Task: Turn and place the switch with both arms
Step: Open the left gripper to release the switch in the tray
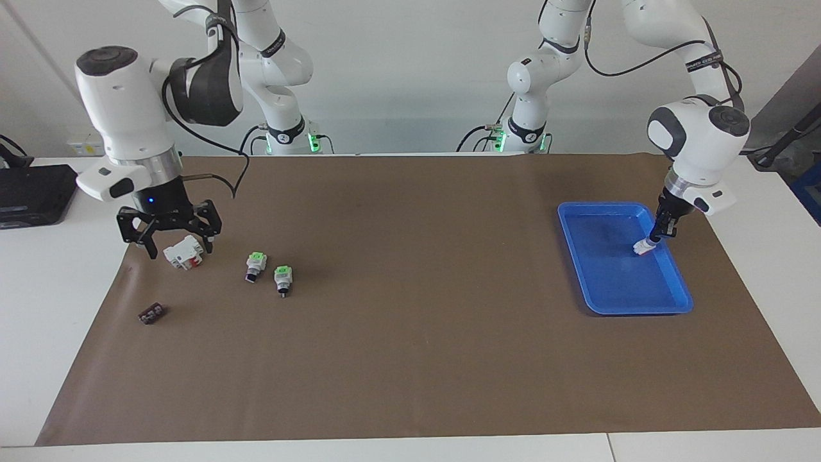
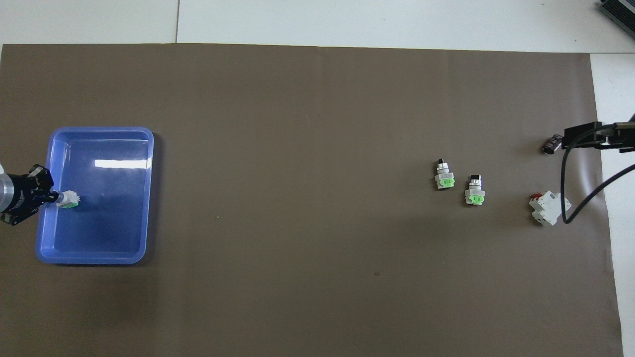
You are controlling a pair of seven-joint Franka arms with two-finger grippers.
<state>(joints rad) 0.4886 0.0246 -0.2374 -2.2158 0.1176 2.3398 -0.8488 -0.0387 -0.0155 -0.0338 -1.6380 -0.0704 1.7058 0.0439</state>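
Note:
My left gripper is shut on the black knob of a white switch with a green face. It holds the switch low over the blue tray, near the tray's edge at the left arm's end; the overhead view shows the gripper, switch and tray too. Two more switches lie green face up on the brown mat toward the right arm's end, also in the overhead view. My right gripper hangs open and empty above a white block.
A larger white block with a red part lies on the mat under the right gripper, also in the overhead view. A small flat dark piece lies farther from the robots near the mat's edge. A black device sits off the mat.

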